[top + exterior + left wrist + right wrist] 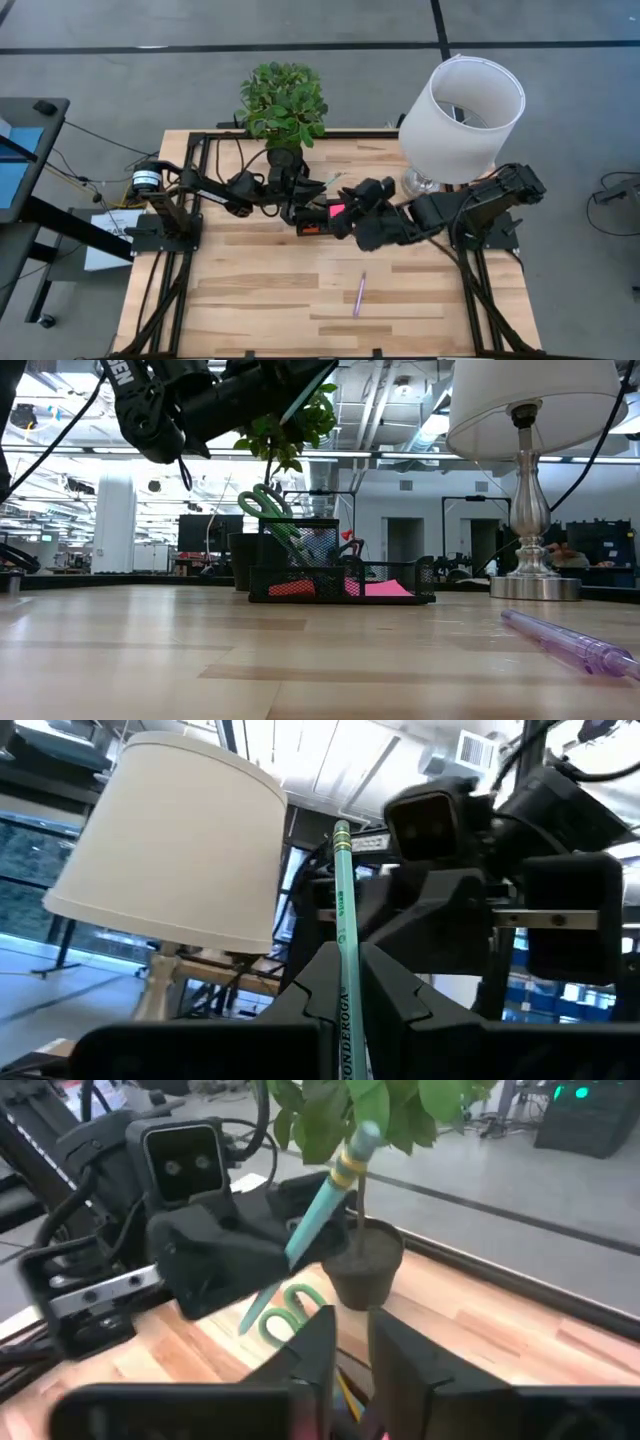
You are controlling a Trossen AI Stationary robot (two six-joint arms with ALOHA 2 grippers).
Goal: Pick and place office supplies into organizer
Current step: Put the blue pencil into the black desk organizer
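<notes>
Most of the supplies already sit in the organizer (342, 582): the scissors (268, 510) stand upright, the pink sticky pad (385, 589) lies flat. The left gripper (345, 982) pinches a teal pencil (325, 1202) above it; the right gripper (348, 1342) hovers there, empty, fingers slightly apart. One purple pen (358, 294) remains (alone on the table).

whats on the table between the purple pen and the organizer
Nothing: in the high view only bare wood separates the purple pen from the organizer; the low view also shows bare tabletop between them.
</notes>
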